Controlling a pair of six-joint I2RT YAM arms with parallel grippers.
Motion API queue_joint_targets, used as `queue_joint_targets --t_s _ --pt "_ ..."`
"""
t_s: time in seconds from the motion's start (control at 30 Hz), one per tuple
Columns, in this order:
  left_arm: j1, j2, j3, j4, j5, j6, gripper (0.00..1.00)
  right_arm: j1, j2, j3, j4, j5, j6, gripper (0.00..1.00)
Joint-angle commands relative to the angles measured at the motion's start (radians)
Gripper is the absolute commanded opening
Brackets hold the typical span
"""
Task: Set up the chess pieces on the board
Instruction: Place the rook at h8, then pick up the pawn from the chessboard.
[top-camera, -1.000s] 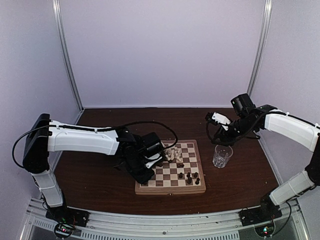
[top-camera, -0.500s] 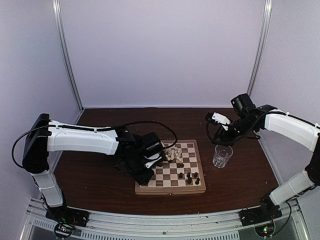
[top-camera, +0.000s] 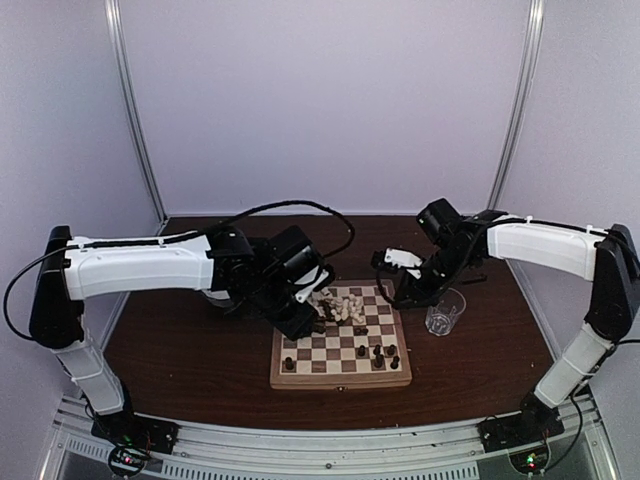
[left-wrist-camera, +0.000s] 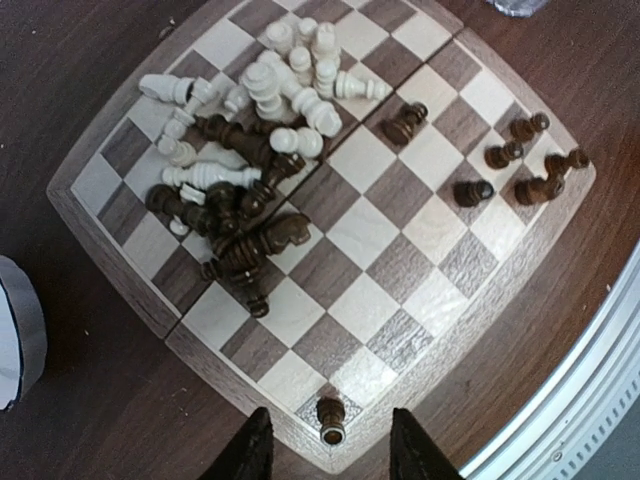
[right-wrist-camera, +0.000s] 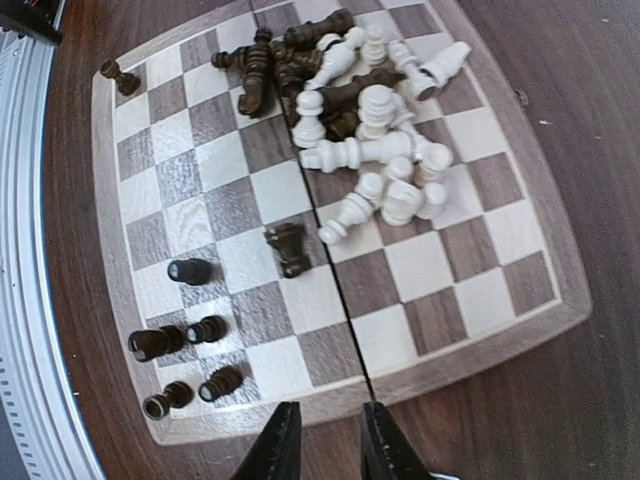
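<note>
The board (top-camera: 340, 381) lies mid-table. A heap of cream and dark chess pieces (top-camera: 340, 305) lies toppled on its far half, seen also as the chess pieces (left-wrist-camera: 250, 150) and the chess pieces (right-wrist-camera: 360, 110). Several dark pieces (top-camera: 380, 352) stand near the front right corner. One dark piece (left-wrist-camera: 331, 418) stands alone on the front left corner square. My left gripper (left-wrist-camera: 330, 455) hovers above it, open and holding nothing. My right gripper (right-wrist-camera: 327, 450) hangs over the board's (right-wrist-camera: 440, 250) right edge, its jaws slightly apart with nothing between them.
A clear drinking glass (top-camera: 443, 312) stands on the table just right of the board, below my right arm. A white bowl (left-wrist-camera: 10, 330) shows at the left edge of the left wrist view. The metal rail (top-camera: 320, 440) runs along the front.
My left gripper opened and rose away, leaving a dark piece standing on the front left corner. My right arm swung left from above the glass to the board, its jaws narrowing.
</note>
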Motion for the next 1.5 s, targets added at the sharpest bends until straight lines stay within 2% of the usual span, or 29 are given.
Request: queue_joint_targets --t_s 0.0,0.1,0.2,0.53,1.23,1.47 --pt "0.045 -0.088 -0.069 0.195 -0.024 -0.092 0.41 0.078 0.083 0.053 -0.033 -0.003 -0.029 0.21" --pt "0.079 -0.168 -0.212 0.385 0.024 -0.200 0.41 0.116 0.147 0.083 -0.025 0.010 -0.034 0.19" --pt "0.087 -0.215 -0.273 0.456 0.007 -0.239 0.41 0.137 0.202 0.117 -0.028 0.021 -0.041 0.19" --pt "0.087 -0.236 -0.293 0.428 -0.004 -0.237 0.41 0.172 0.282 0.139 -0.021 0.086 -0.051 0.24" --pt "0.087 -0.246 -0.313 0.452 -0.018 -0.234 0.41 0.215 0.345 0.167 0.000 0.141 -0.062 0.24" --pt "0.089 -0.231 -0.315 0.455 -0.007 -0.237 0.41 0.217 0.359 0.175 0.007 0.150 -0.057 0.11"
